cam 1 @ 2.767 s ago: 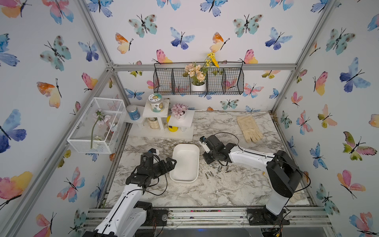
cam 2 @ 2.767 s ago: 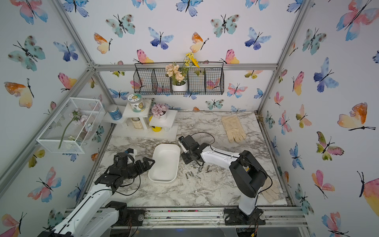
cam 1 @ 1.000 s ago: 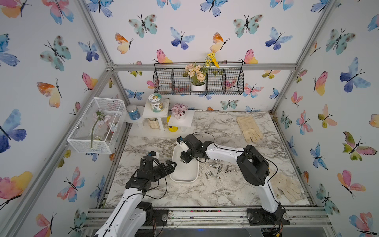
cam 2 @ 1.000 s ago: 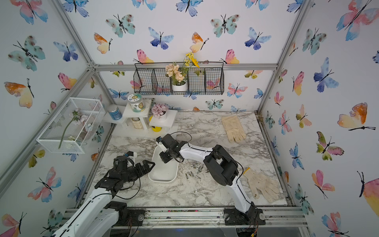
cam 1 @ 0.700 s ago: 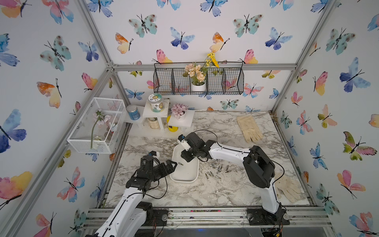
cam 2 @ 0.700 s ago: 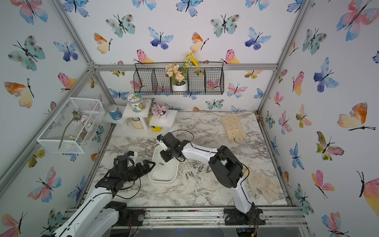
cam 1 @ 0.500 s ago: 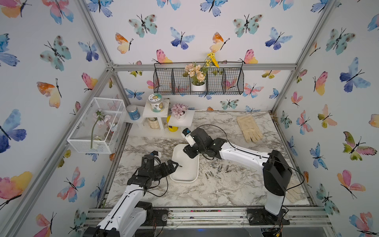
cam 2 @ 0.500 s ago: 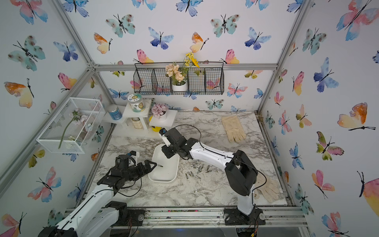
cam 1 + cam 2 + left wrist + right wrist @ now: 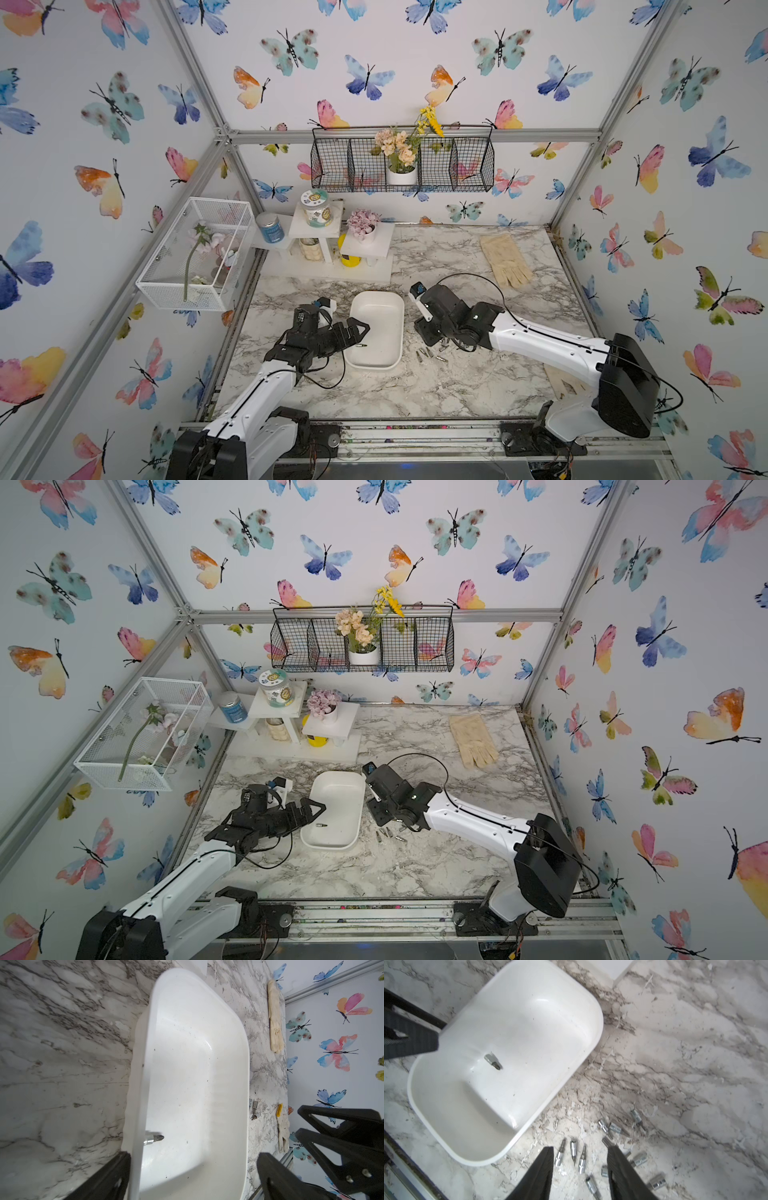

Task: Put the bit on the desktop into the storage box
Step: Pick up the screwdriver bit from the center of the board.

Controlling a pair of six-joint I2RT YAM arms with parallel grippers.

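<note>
Right wrist view: the right claw (image 9: 579, 1147) is seen with its two black fingers parted and nothing gripped between them, poised above a scatter of loose silver metal bits (image 9: 614, 1128). These lie on the white marble-patterned worktop (image 9: 695, 1064) veined in grey. Just beside that scatter, the storage box (image 9: 591, 1022), a shallow white rounded-rectangular plastic tub, is shown. One short silver screwdriver bit (image 9: 492, 1061) lies on its floor near a long wall.

From the left wrist view the left claw (image 9: 193, 1154) is shown spread wide at that long wall, with nothing held. One of its fingers (image 9: 415, 1043) is caught by the right wrist view at the tub's rim; whether it touches cannot be told. The same bit is seen there close against the inner wall, while only a few of the loose bits are visible past the opposite rim. A cream fabric glove (image 9: 274, 1022), missed by the right wrist view, is picked up at the worktop's far side.

In both top views the bit in the tub is reduced to a dark speck, and the two arms are shown flanking the tub.
</note>
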